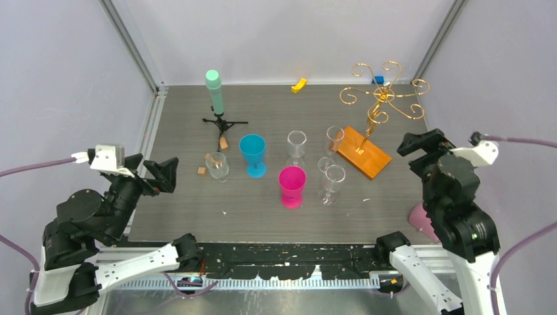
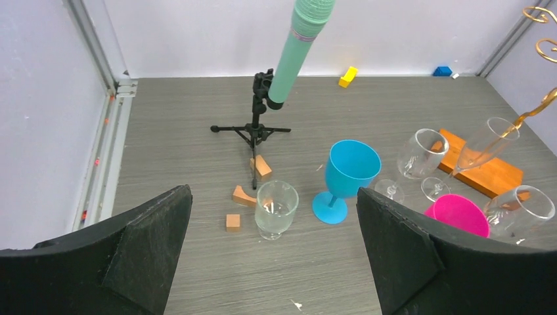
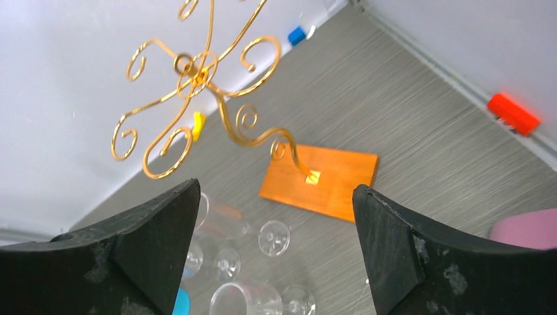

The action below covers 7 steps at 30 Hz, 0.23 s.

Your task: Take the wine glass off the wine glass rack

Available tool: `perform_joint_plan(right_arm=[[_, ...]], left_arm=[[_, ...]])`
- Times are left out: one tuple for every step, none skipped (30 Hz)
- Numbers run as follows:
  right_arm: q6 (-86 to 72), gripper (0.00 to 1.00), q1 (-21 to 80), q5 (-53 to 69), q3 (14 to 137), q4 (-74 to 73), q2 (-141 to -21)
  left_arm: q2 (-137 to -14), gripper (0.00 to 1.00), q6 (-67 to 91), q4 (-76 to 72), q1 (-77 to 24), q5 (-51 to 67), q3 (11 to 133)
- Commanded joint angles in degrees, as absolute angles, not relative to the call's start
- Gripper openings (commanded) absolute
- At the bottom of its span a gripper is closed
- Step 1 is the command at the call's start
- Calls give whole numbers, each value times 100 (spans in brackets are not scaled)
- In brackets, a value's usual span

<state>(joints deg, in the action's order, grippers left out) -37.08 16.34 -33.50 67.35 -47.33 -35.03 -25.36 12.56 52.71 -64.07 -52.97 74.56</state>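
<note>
Right wrist alone shows small red block by the wall, past gold wire wine glass rack. Left gripper, right gripper: jaws apart, empty.

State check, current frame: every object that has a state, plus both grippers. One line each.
gold wire wine glass rack on orange-brown wooden base: standing, arms empty
clear stemmed wine glasses: upright on the table, none on the rack
short clear stemless glass: upright
opaque blue goblet: upright
opaque pink goblet: upright
mint-green cylinder on black tripod: standing
left gripper: open, empty
right gripper: open, empty
</note>
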Motion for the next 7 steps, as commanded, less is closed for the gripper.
perform_joint_plan(right_arm=[[-3613, 91, 1626, -4249, 6590, -4500, -3193], [-3621, 91, 1626, -4295, 6550, -4447, -3121], [-3626, 91, 1626, -4301, 6531, -4421, -3090], [-3640, 91, 1626, -4305, 6504, -4388, -3040], [-3652, 91, 1628, -4301, 6495, -4374, -3032], [-3673, 91, 1627, -4297, 6489, -4370, -3026], [-3682, 91, 1626, -4293, 6487, -4369, -3024]], left_arm=[[-2447, 100, 1080, 5318, -6433, -5558, 7567], [-2436, 100, 1056, 5319, -6424, -5551, 7570], [-2439, 100, 1022, 5327, -6425, -5551, 7586], [-2454, 100, 997, 5345, -6423, -5578, 7610], [-2491, 100, 989, 5374, -6424, -5642, 7645], [-2522, 100, 962, 5382, -6422, -5689, 7661], [-2542, 100, 913, 5372, -6421, -5690, 7674]])
